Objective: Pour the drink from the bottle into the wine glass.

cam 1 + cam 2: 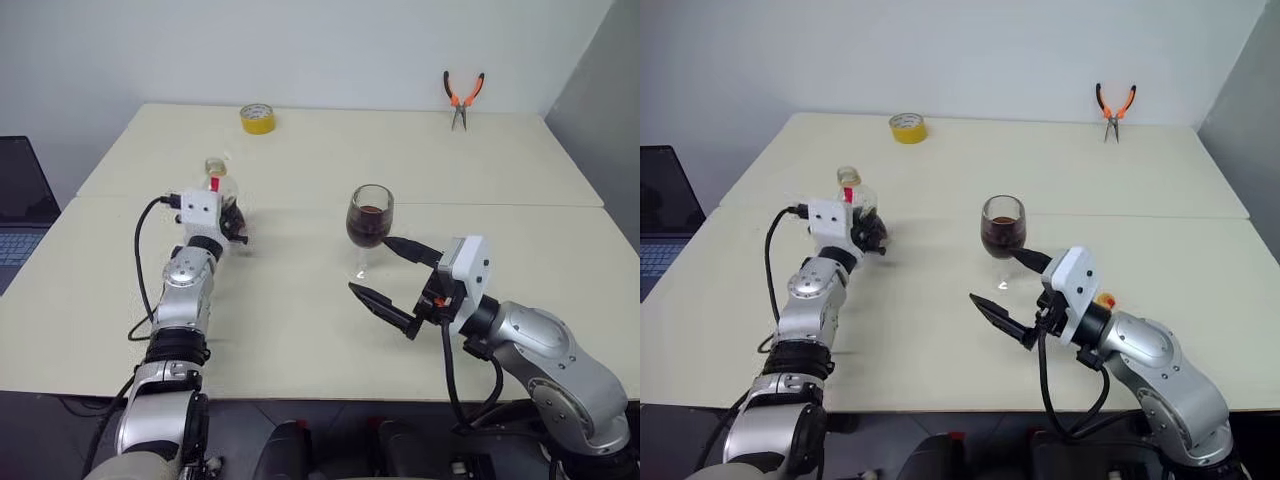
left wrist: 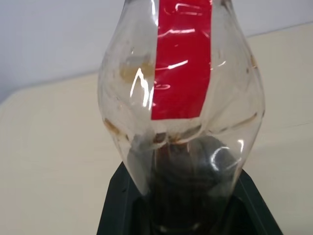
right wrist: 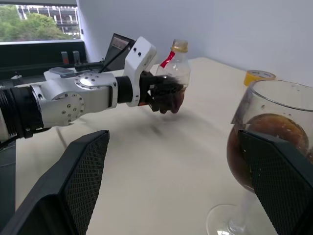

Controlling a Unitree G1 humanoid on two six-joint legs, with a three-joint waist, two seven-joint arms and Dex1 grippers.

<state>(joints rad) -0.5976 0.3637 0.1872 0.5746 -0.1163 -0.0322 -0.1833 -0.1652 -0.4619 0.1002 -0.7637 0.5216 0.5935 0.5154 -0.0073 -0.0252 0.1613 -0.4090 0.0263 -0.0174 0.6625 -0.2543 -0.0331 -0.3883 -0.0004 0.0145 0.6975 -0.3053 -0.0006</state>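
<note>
Left gripper (image 1: 232, 222): we logged it clamped tight on the bottle (image 1: 217, 185), low on the bulbous base; bottle upright, long axis vertical, cap up, held clear of the table (image 1: 300, 330) on the robot's left side. Bottle looked nearly drained, only a dark residue at the bottom in the left wrist view.

Wine glass (image 1: 369, 222): stood upright near table centre, bowl roughly half full of the drink (image 1: 368, 228), dark brown. It lay to the right of the held bottle, well apart, w/ bare table between.

Right gripper (image 1: 392, 278): fingers spread wide, holding nothing; glass stem sat between or just beyond the two fingertips, contact not clear to us. This arm was the nearer one to the glass.

Judgement: pour looked done or nearly so; next move prob. turns on setting the bottle down where it is, away from the glass.

Arm pose: left forearm stretched forward, gripper level; right forearm angled in toward centre, gripper level, pointing forward-left.

Misc. on table: yellow tape roll (image 1: 257, 118) at the far edge, orange-handled pliers (image 1: 463, 98) far right. Laptop (image 1: 20, 200) off the table's left edge.
</note>
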